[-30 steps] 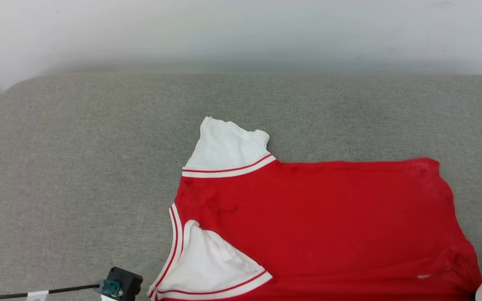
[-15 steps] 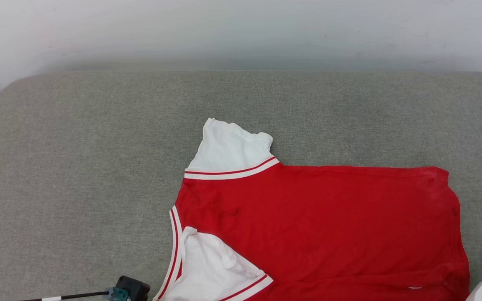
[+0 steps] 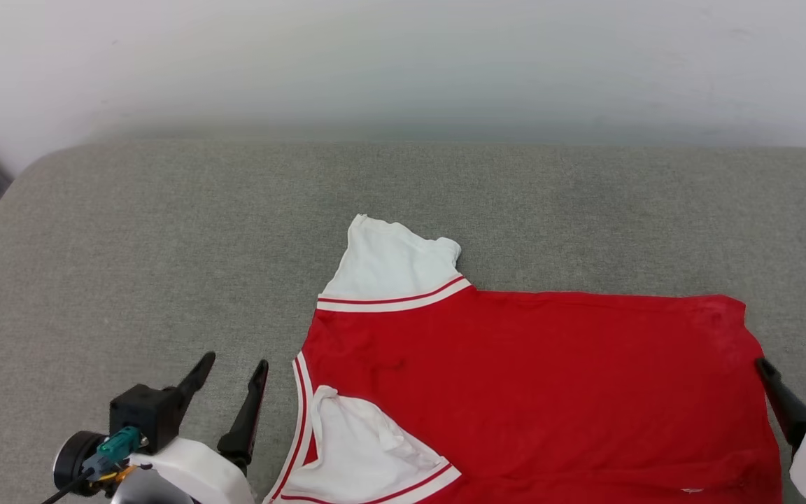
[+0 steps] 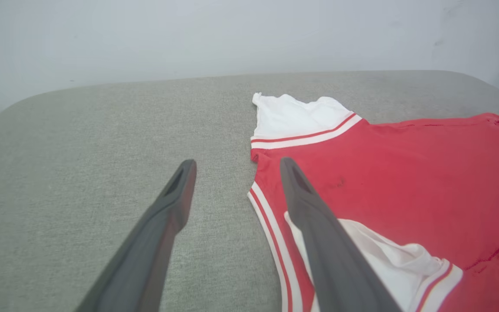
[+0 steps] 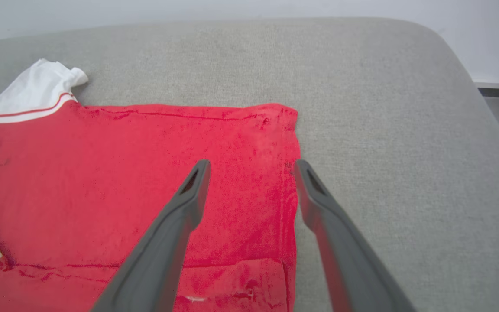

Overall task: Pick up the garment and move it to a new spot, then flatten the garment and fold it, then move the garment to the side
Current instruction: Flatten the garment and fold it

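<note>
The shirt (image 3: 536, 392) lay flat on the grey cushion (image 3: 165, 245), toward five o'clock in the head view. One white sleeve (image 3: 392, 266) pointed to twelve o'clock, and the other sleeve (image 3: 361, 455) was folded onto the red body. The left gripper (image 3: 235, 361) sat at seven o'clock, just beside the shirt's striped edge, with its fingers spread and empty. The right gripper (image 3: 788, 362) sat at four o'clock by the shirt's three-o'clock edge, its fingers also spread and holding nothing.

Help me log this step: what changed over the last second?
Both arms came forward into the head view: the left claw is now open beside the collar edge of the shirt, the right claw open at its hem. Neither holds anything. The shirt stayed spread on the grey cushion; its slight shift in the picture is camera movement.
</note>
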You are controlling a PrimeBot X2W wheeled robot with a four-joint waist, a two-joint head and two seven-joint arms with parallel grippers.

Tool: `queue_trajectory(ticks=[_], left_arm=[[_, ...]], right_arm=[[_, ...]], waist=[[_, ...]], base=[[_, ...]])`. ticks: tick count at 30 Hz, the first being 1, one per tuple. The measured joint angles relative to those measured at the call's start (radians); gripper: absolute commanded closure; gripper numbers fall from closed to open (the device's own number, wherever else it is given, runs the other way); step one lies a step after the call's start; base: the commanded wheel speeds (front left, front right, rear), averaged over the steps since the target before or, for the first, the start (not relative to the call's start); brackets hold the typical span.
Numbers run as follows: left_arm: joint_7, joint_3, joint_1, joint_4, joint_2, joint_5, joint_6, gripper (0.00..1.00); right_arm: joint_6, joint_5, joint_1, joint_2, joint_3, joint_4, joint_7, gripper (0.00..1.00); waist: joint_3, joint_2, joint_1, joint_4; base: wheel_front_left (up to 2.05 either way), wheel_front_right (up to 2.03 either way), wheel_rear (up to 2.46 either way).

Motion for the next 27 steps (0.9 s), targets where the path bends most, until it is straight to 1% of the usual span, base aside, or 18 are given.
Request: queue_trajectory(ticks=[2, 4, 7, 10, 13, 14, 17, 22, 27], left_arm=[[-0.064, 0.025, -0.005, -0.011, -0.007, 0.016, 0.0, 0.0], [-0.101, 0.047, -0.009, -0.027, -0.021, 0.045, -0.004, 0.0], [-0.119, 0.101, -0.008, -0.052, -0.052, 0.082, -0.001, 0.0], [-0.12, 0.177, -0.001, -0.091, -0.087, 0.151, -0.001, 0.0], [-0.123, 0.24, 0.029, -0.129, -0.137, 0.218, -0.029, 0.0], [-0.123, 0.282, 0.054, -0.147, -0.169, 0.253, -0.055, 0.0], [-0.123, 0.331, 0.084, -0.149, -0.215, 0.291, -0.1, 0.0], [-0.123, 0.4, 0.114, -0.134, -0.279, 0.331, -0.169, 0.0], [-0.123, 0.44, 0.123, -0.106, -0.314, 0.368, -0.223, 0.0]], right_arm=[[0.0, 0.011, -0.015, 0.004, 0.001, -0.011, -0.078, 0.0], [0.0, 0.015, -0.02, 0.016, -0.002, -0.021, -0.156, 0.0], [0.0, 0.017, -0.024, 0.04, -0.01, -0.041, -0.263, 0.0], [0.0, 0.019, -0.024, 0.067, -0.016, -0.068, -0.352, 0.0], [0.0, 0.017, -0.011, 0.082, -0.007, -0.092, -0.431, 0.0], [0.0, 0.015, -0.005, 0.091, 0.001, -0.103, -0.482, 0.0], [0.0, 0.007, 0.002, 0.11, 0.01, -0.108, -0.543, 0.0], [0.0, -0.001, 0.01, 0.135, 0.031, -0.105, -0.602, 0.0], [0.0, 0.0, 0.009, 0.142, 0.041, -0.096, -0.624, 0.0]], waist=[[-0.007, 0.0, 0.0, -0.002], [-0.012, 0.0, 0.0, -0.003], [-0.017, 0.0, 0.0, -0.005], [-0.018, 0.0, 0.0, -0.007], [-0.016, 0.0, 0.0, -0.011], [-0.014, 0.0, 0.0, -0.014], [-0.011, 0.0, 0.0, -0.021], [-0.01, 0.0, 0.0, -0.03], [-0.006, 0.0, 0.0, -0.044]], base=[[0.0, 0.0, 0.0], [0.0, 0.0, 0.0], [0.0, 0.0, 0.0], [0.0, 0.0, 0.0], [0.0, 0.0, 0.0], [0.0, 0.0, 0.0], [0.0, 0.0, 0.0], [0.0, 0.0, 0.0], [0.0, 0.0, 0.0]])
